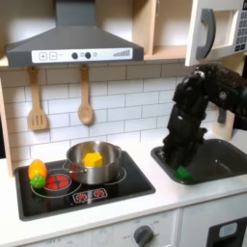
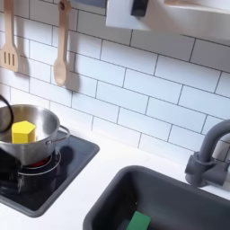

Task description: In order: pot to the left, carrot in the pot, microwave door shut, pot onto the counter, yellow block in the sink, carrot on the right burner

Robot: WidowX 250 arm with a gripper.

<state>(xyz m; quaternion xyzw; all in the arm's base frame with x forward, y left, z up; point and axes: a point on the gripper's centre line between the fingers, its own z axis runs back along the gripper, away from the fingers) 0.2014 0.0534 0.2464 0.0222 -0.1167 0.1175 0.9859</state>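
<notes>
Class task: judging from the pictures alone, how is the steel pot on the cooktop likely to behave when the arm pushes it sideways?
The pot looks rigid, so it should keep its shape. Shallow and wide, it will probably slide rather than tip on the glossy cooktop. The loose yellow block inside may shift or rattle as it moves.

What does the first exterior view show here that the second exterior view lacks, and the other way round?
First exterior view alone: the gripper hanging over the sink, jaws hard to read, the carrot on the cooktop's left edge, and the microwave door. Second exterior view alone: the faucet close up. Both exterior views: the pot holding the yellow block, and a flat green piece in the sink.
</notes>
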